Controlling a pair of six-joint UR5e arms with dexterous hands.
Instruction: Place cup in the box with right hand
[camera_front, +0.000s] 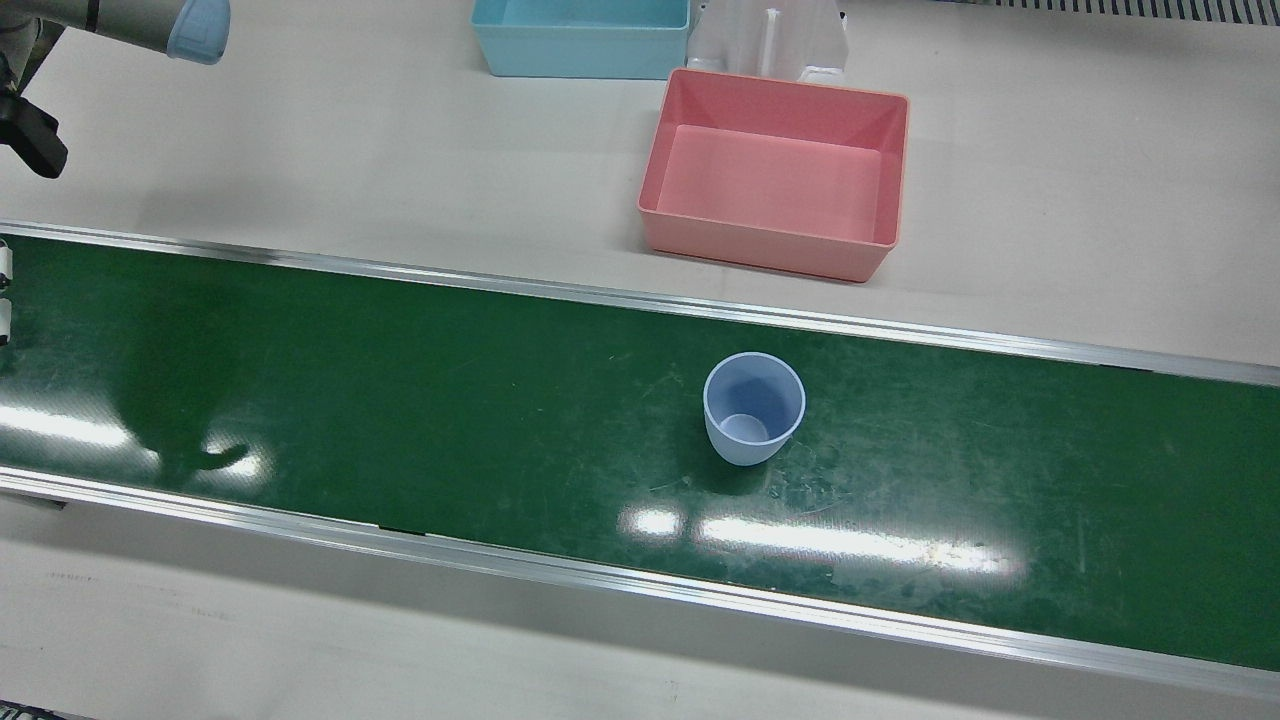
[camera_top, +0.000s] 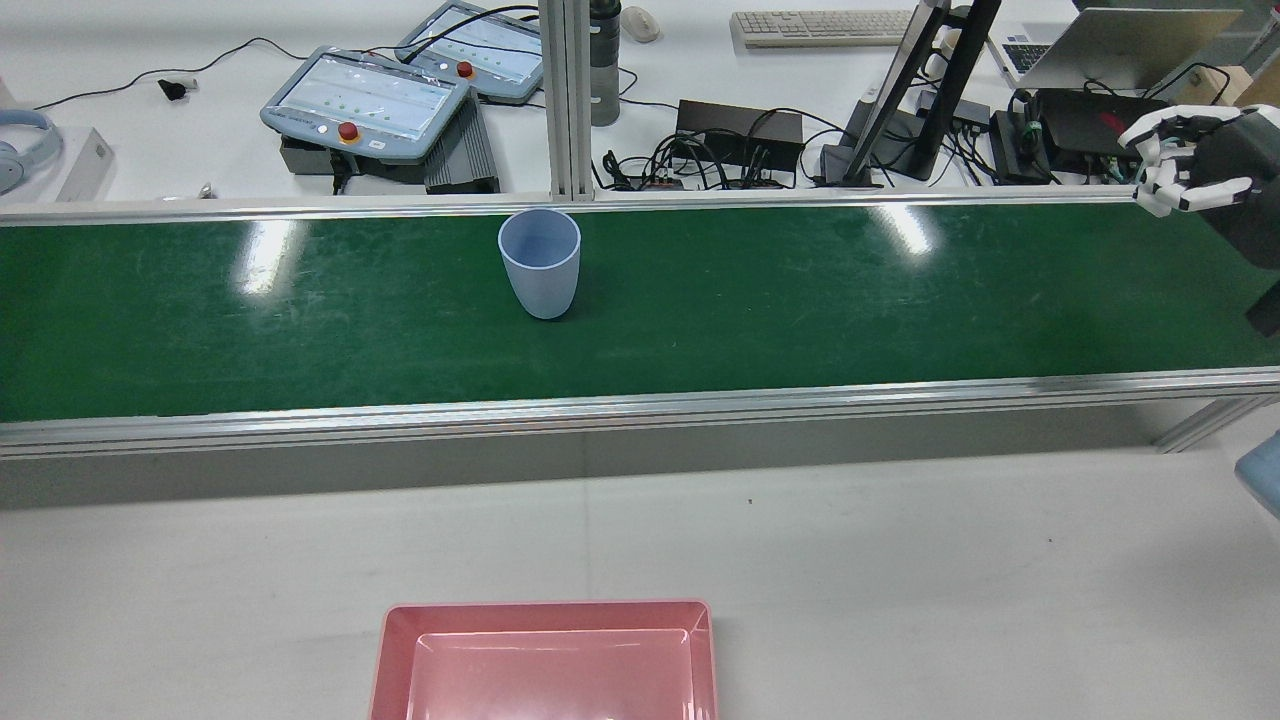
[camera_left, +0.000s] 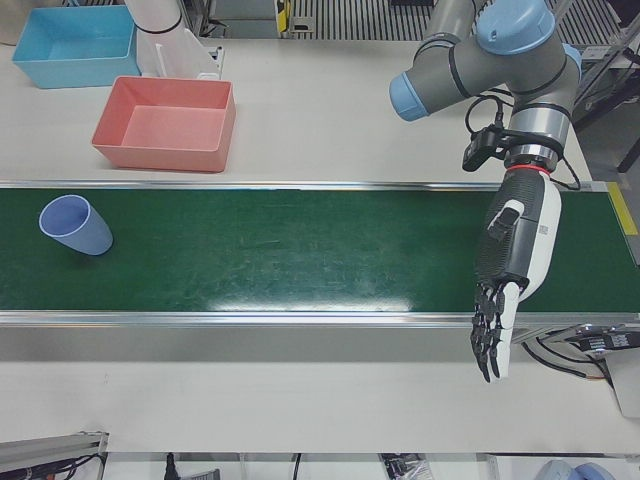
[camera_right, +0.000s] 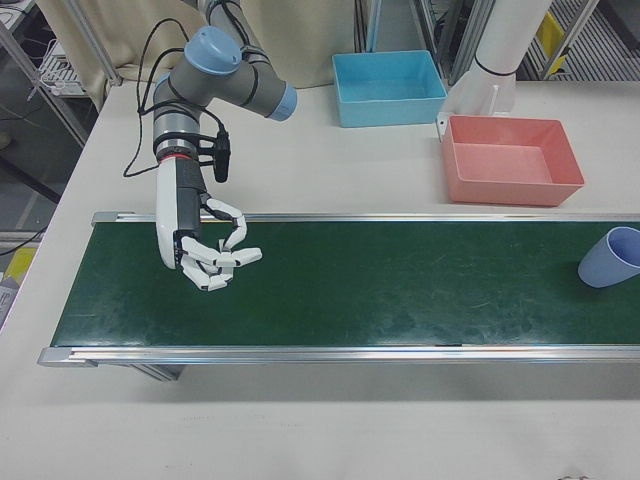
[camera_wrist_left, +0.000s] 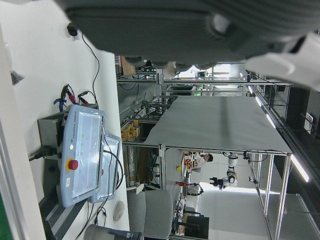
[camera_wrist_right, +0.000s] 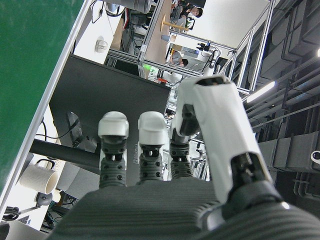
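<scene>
A pale blue cup (camera_front: 754, 408) stands upright on the green conveyor belt (camera_front: 400, 400), also seen in the rear view (camera_top: 540, 262) and at the right edge of the right-front view (camera_right: 612, 257). The empty pink box (camera_front: 770, 250) sits on the white table beside the belt (camera_right: 510, 190). My right hand (camera_right: 208, 252) hovers over the belt's far end, a long way from the cup, fingers loosely curled and holding nothing (camera_top: 1180, 170). My left hand (camera_left: 505, 290) hangs at the opposite end with its fingers nearly level, empty.
A blue box (camera_front: 580, 60) stands next to the pink one, by a white pedestal (camera_front: 770, 40). Beyond the belt in the rear view are teach pendants (camera_top: 365, 100), an aluminium post (camera_top: 565, 100), cables and a keyboard. Aluminium rails (camera_front: 640, 580) edge the belt.
</scene>
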